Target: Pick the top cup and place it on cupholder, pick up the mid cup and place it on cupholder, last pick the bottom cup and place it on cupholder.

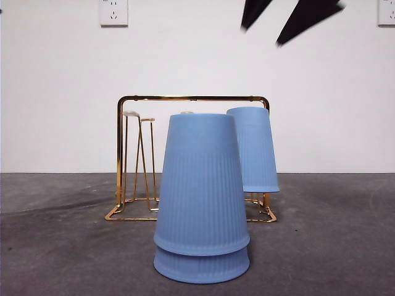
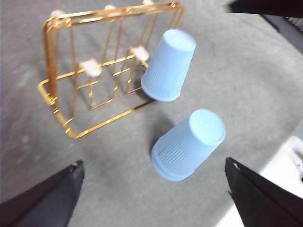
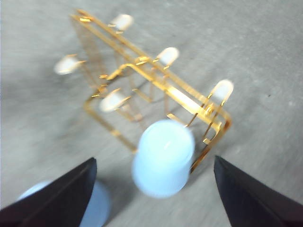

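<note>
Two blue ribbed cups [image 1: 202,203] stand nested upside down on the grey table, in front of the gold wire cupholder [image 1: 133,98]. A third blue cup [image 1: 256,151] hangs upside down on a prong at the cupholder's right end. My right gripper [image 1: 281,21] is open and empty, high above that cup; its wrist view shows the hung cup [image 3: 164,157] and the cupholder [image 3: 142,71] below it. My left gripper [image 2: 154,161] is open too, holding nothing, above the nested cups [image 2: 189,144], with the cupholder [image 2: 71,75] and hung cup [image 2: 169,65] beyond.
Several white-tipped prongs [image 1: 131,114] on the cupholder's left side are bare. A white wall with outlets [image 1: 113,12] stands behind the table. A pale surface [image 2: 284,165] shows at the table's edge in the left wrist view.
</note>
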Controlling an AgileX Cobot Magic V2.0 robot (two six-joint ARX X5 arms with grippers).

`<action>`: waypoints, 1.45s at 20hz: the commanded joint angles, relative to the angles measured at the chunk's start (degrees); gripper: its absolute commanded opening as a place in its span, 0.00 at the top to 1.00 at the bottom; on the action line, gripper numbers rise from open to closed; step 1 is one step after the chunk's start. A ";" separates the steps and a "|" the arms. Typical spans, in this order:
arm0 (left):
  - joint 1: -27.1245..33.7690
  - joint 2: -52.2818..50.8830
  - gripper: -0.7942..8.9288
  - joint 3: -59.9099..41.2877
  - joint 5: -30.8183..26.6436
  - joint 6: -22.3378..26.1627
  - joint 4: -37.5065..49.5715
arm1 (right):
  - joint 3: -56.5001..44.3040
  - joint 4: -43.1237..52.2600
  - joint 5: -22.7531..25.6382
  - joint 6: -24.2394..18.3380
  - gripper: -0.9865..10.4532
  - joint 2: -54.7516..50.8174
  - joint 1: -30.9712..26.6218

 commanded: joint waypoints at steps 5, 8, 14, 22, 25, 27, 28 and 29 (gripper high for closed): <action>-9.20 6.69 0.43 1.81 -3.32 -2.97 5.35 | -5.33 -5.18 -1.95 2.03 0.57 -13.53 2.69; -15.76 12.55 0.43 5.42 -8.22 -3.41 5.84 | -15.32 -5.05 -1.81 4.87 0.57 -20.74 4.02; -31.85 35.32 0.43 19.47 -21.29 -0.76 2.60 | -31.34 -5.07 -1.73 10.14 0.57 -34.05 4.61; -36.72 46.56 0.43 21.40 -25.16 0.26 1.99 | -31.56 -5.14 -1.57 10.38 0.57 -36.39 4.61; -37.27 48.24 0.43 21.40 -26.86 0.50 1.92 | -31.56 -5.14 -1.60 10.36 0.57 -36.39 4.61; -37.27 49.18 0.43 21.40 -27.56 0.52 2.03 | -31.56 -5.14 -1.73 10.36 0.57 -36.39 4.61; -37.27 49.18 0.44 21.40 -27.67 0.74 2.03 | -31.56 -5.11 -1.73 10.32 0.57 -36.39 4.61; -37.27 49.18 0.44 21.40 -27.67 0.72 2.03 | -31.56 -5.11 -1.73 10.32 0.57 -36.39 4.61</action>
